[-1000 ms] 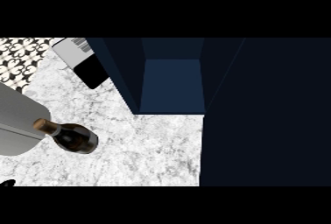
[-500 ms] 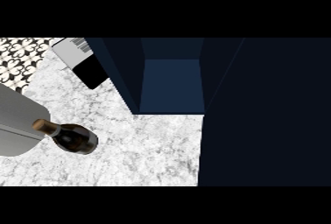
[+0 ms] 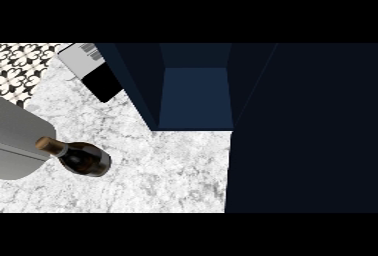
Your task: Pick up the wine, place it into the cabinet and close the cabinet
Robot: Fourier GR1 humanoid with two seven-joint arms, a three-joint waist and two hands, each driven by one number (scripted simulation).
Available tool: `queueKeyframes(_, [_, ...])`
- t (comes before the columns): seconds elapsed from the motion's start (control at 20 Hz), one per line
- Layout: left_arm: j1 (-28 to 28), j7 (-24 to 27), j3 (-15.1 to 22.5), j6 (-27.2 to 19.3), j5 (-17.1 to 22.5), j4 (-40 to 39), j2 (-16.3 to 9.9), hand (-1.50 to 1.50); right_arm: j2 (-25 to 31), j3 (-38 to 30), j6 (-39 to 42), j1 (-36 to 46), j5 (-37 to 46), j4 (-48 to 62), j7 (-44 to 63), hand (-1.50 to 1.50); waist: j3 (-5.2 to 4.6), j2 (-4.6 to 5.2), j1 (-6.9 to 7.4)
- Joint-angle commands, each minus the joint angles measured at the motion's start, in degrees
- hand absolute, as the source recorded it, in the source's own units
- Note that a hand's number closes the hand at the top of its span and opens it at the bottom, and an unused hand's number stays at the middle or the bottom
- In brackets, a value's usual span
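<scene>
Neither of my hands shows anywhere in this view, so I cannot tell how my fingers stand or whether they hold anything.

At the far left, a patch of black-and-white patterned tile (image 3: 21, 65) fills the upper corner, and below it a large grey rounded shape (image 3: 18, 142) reaches in from the left edge; I cannot tell what it is.

The wine (image 3: 80, 156) stands on the white marbled table (image 3: 162, 175), just beside that grey shape and overlapping its edge in the view. Seen from steeply above, it is a dark glass bottle, nearly black with a brownish sheen on its shoulder, and its narrow neck ends in a tan, cork-coloured top that leans toward the upper left. It is well apart from the cabinet.

Further right, near the top, a flat grey and black box (image 3: 92, 70) lies slantwise on the table, touching or nearly touching the cabinet's side.

Then comes the cabinet (image 3: 193, 90), dark navy, standing open, its inner floor a lighter blue. To its right a broad dark navy panel (image 3: 303, 130) covers the rest of the view.
</scene>
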State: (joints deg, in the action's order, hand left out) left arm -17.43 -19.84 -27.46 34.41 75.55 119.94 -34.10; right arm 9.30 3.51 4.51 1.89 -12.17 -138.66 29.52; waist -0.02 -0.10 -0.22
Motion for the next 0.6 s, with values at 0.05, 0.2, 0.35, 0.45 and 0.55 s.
queueKeyframes(0.05, [2.8,-2.3,-2.3,1.3,1.1,-5.7,-1.5,-1.50,0.4,-0.3,0.3,-4.9,-3.2,-11.3,4.1,-1.50,0.02,-0.10,-0.27])
queueKeyframes(0.2, [8.1,-1.8,0.7,2.0,-5.7,-11.1,0.8,-1.50,-2.1,2.2,1.1,-4.6,-0.3,-6.5,-0.3,-1.50,0.01,0.06,-0.38])
queueKeyframes(0.35, [11.3,-3.0,2.2,4.9,-6.8,-17.9,-0.1,-1.50,0.4,-2.1,0.4,-2.2,-4.0,-7.8,4.3,-1.50,-0.01,0.10,-0.62])
queueKeyframes(0.45, [9.7,-3.0,2.5,5.4,-7.7,-16.5,2.3,-1.50,0.6,-3.1,2.0,-4.2,-5.7,-9.1,3.3,-1.50,0.02,0.01,-0.39])
queueKeyframes(0.55, [12.2,-3.4,5.4,4.2,-11.8,-18.4,3.8,-1.50,1.2,-4.6,0.6,1.4,-6.1,-6.8,5.3,-1.50,0.00,0.08,-0.35])
